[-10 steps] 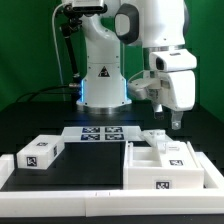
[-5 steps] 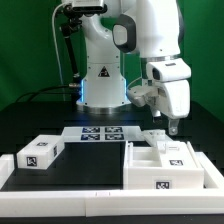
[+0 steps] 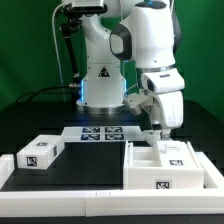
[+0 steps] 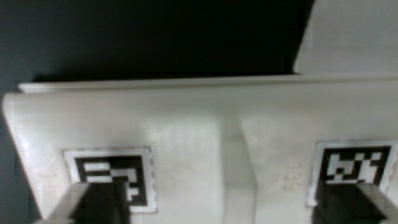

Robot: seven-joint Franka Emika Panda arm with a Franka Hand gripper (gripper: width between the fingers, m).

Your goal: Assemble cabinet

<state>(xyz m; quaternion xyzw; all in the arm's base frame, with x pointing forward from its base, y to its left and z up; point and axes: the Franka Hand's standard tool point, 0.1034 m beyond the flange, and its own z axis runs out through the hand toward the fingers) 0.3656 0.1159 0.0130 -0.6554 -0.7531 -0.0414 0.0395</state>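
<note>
The cabinet, a white box shell with inner compartments and coded tags, stands at the exterior view's front right. My gripper is down behind it, at a separate white tagged part. In the wrist view the gripper is open. Its dark fingers stand on either side of a white tagged surface with two tags on it. Nothing is held. I cannot tell whether the fingers touch the white part. A smaller white tagged block lies at the exterior view's front left.
The marker board lies flat at the table's middle back, in front of the arm's base. A white ledge runs along the front edge. The table top is black.
My arm has swung toward the exterior view's left and come down, bringing the gripper to the separate white part behind the cabinet.
</note>
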